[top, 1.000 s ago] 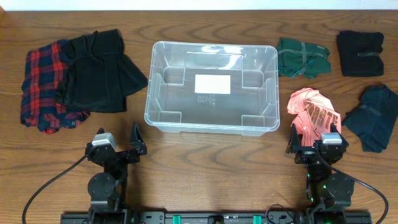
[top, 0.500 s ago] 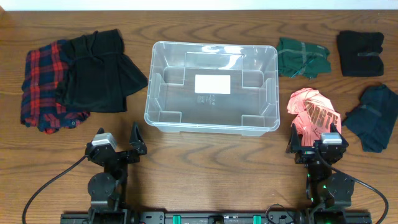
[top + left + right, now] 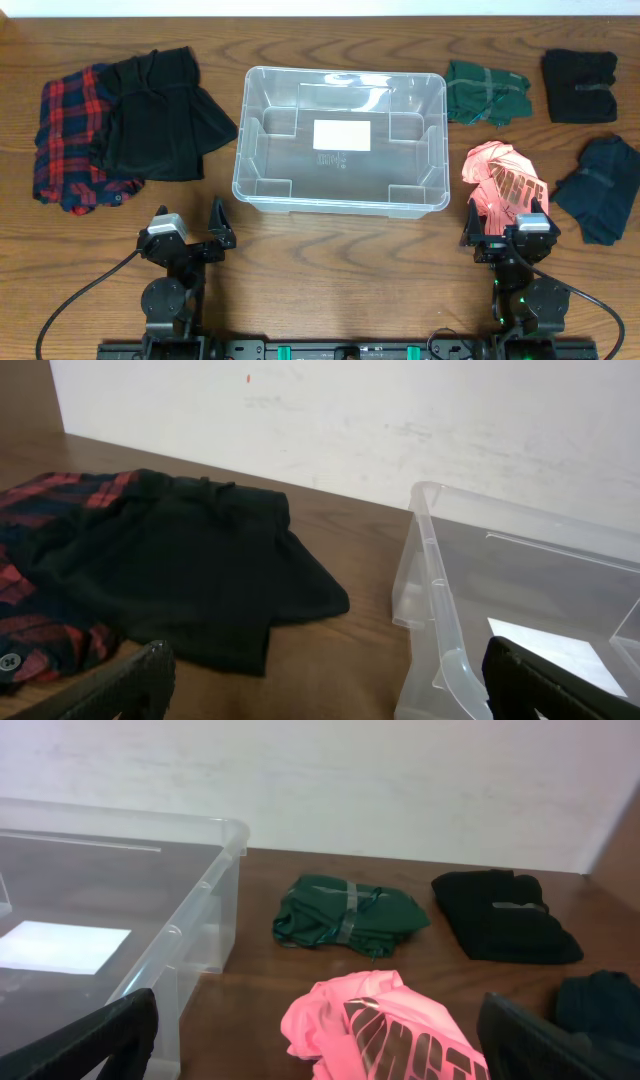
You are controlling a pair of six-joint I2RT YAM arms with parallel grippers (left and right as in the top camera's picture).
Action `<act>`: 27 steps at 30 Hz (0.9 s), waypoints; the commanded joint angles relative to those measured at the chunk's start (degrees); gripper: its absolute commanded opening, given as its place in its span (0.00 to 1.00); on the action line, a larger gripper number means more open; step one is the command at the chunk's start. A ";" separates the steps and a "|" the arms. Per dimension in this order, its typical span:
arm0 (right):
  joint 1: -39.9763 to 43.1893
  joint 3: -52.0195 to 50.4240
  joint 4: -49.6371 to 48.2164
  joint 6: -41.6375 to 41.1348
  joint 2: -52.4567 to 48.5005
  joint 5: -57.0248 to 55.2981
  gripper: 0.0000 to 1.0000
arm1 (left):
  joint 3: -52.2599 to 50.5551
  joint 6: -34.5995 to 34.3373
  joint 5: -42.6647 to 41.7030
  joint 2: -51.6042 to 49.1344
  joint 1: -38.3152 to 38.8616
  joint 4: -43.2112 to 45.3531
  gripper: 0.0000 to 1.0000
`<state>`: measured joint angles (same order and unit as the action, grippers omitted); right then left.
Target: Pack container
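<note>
The container (image 3: pixel 243 150), a clear plastic bin with a white label (image 3: pixel 342 134) on its base, stands empty at mid-table. Its near left corner (image 3: pixel 432 600) shows in the left wrist view and its right wall (image 3: pixel 195 905) in the right wrist view. My left gripper (image 3: pixel 190 232) (image 3: pixel 330 695) is open near the front edge, just short of the bin's front left corner, holding nothing. My right gripper (image 3: pixel 507 225) (image 3: pixel 320 1050) is open too, its fingers either side of the near end of a crumpled pink shirt (image 3: pixel 500 180) (image 3: pixel 400 1030).
A red plaid shirt (image 3: pixel 65 140) and a black garment (image 3: pixel 155 115) lie left of the bin. Right of it lie a green folded piece (image 3: pixel 485 92), a black folded piece (image 3: pixel 580 85) and a dark blue one (image 3: pixel 600 188).
</note>
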<state>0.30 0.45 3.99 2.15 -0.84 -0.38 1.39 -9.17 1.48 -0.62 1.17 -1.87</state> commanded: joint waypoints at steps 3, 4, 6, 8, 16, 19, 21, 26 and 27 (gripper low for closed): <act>0.39 -0.13 0.17 0.70 0.46 0.44 0.99 | -1.16 0.26 0.42 0.00 -0.22 -2.14 0.98; 0.39 -0.13 0.17 0.70 0.46 0.44 0.99 | -1.16 0.28 0.00 0.00 -0.22 -2.10 0.98; 0.39 -0.13 0.17 0.70 0.46 0.44 0.99 | -1.14 0.31 -2.49 0.00 -0.24 -1.03 0.98; 0.39 -0.13 0.17 0.70 0.46 0.44 0.99 | -0.81 0.28 -4.96 0.00 -0.24 -0.20 0.98; 0.39 -0.13 0.17 0.70 0.46 0.44 0.99 | 9.22 -0.13 -4.96 -8.11 -0.24 -2.21 0.98; 0.39 -0.13 0.15 0.70 0.46 0.44 0.99 | 17.00 -0.09 -4.92 -17.68 -0.24 -5.22 0.98; 0.39 -0.13 0.17 0.70 0.46 0.44 0.99 | 23.30 0.00 -4.92 -25.27 -0.24 -7.80 0.98; 0.39 -0.13 0.17 0.70 0.46 0.44 0.99 | 43.63 0.55 -4.94 -45.03 -0.35 -19.82 0.98; 0.39 -0.13 0.17 0.70 0.46 0.44 0.99 | 48.87 0.55 -5.01 -49.18 -0.59 -23.76 0.98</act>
<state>0.30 0.45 3.97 2.15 -0.82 -0.38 39.70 -9.13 -3.03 -41.50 1.17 -21.04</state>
